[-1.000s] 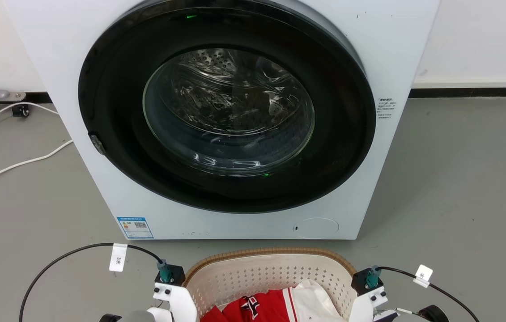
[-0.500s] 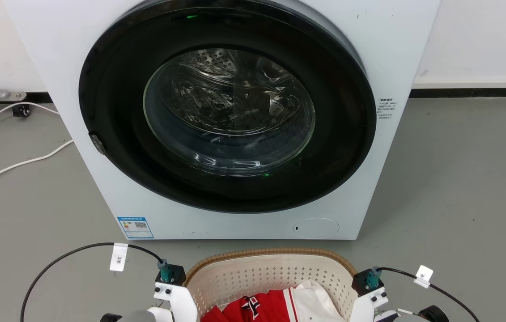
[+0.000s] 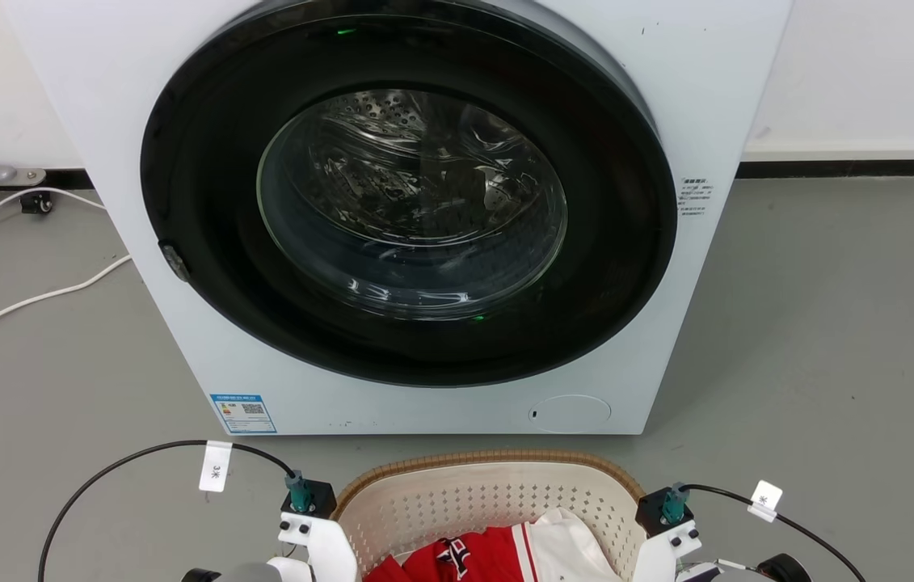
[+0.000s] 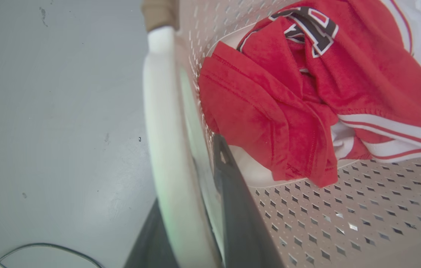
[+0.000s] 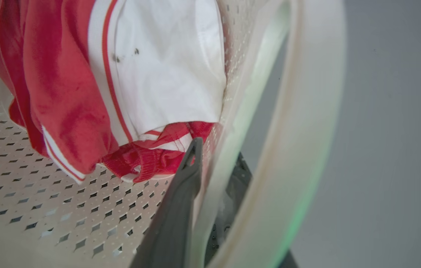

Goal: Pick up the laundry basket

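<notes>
Cream perforated laundry basket, with brown woven rim, stands before the washing machine; jaws of left gripper and right gripper clamp its 2 white handles.

Our left wrist 7 o'clock, right wrist 5 o'clock; left end effector, right end effector clamp laundry basket handles.

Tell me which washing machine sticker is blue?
The blue-bordered label lower left on the washing machine; the small label right of the door has only dark print.
</notes>
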